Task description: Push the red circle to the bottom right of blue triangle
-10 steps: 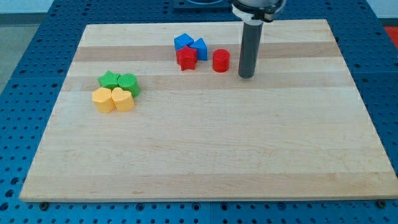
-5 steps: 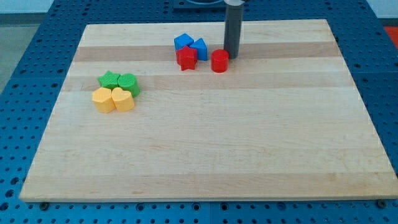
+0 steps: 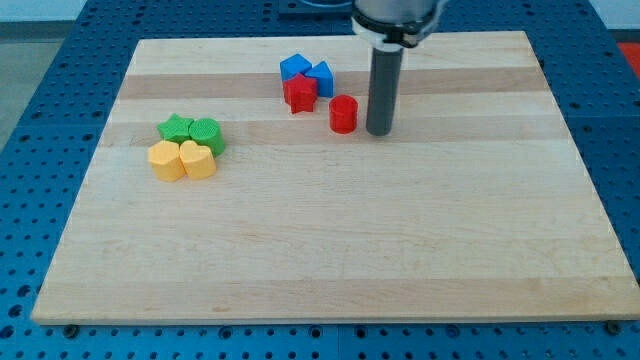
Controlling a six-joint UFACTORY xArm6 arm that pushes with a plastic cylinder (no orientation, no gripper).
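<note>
The red circle (image 3: 343,114) has slid toward 7 o'clock; it now sits at 5 o'clock of the blue triangle (image 3: 321,78). My tip (image 3: 378,131), holding nothing, stands at the circle's 3 o'clock. Wooden board (image 3: 330,230) on blue pegboard (image 3: 40,120).

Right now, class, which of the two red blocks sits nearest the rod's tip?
The red circle, standing alone just left of my tip; the red star-like block touches the blue blocks.

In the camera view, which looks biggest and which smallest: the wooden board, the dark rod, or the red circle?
1. Wooden board, by far the largest.
2. Dark rod, ending in my tip, which sits just to the view's right of the red circle.
3. Red circle, smallest.
</note>
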